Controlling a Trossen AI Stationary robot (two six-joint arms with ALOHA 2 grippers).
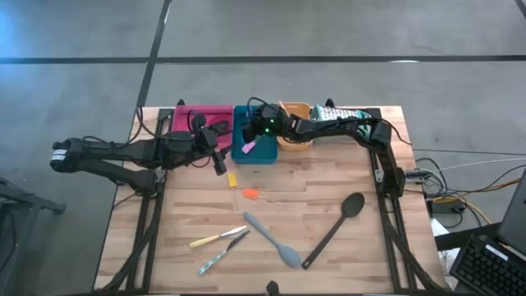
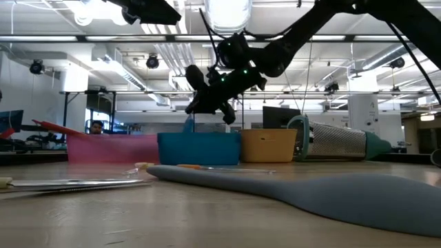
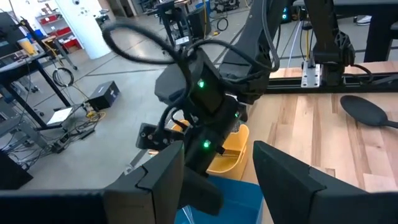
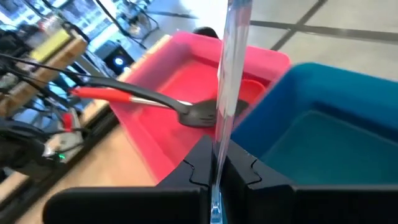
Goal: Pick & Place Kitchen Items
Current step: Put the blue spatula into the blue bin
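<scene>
Partway through, by my read. Pink tray (image 1: 185,115) already held a dark spatula with a black handle (image 4: 130,99) and a red-handled tool; teal tray (image 1: 243,123) had a pink-handled tool (image 1: 247,145) in it; orange tray (image 1: 306,145) contents unclear.

Right gripper (image 1: 261,125) sat above the teal tray, jaws clamped tight on a thin clear/bluish blade-like utensil (image 4: 227,81) standing upright between the fingers, over the border between the pink and teal trays. Looked like a drop-off about to happen, tool not released yet.

Left gripper (image 1: 215,156) hovered just in front of the pink and teal trays, fingers (image 3: 155,180) well apart, nothing in them.

Left on the table: long black spoon (image 1: 335,228), grey spoon (image 1: 271,240), yellow-handled tool (image 1: 215,238), a small patterned-handle tool (image 1: 220,255), orange-handled tool (image 1: 256,196), small yellow piece (image 1: 232,178). So more than half the loose items were still to go. Box grater (image 1: 337,115) lay beside the orange tray.

View differences:
- Right wrist view best showed the held blade and the spatula in the pink tray; from overhead both were harder to make out.
- High view alone gave the count of loose items.
- Low view showed the right gripper clear above the teal tray rim, not down inside it.
- Left wrist view confirmed empty left fingers.
</scene>
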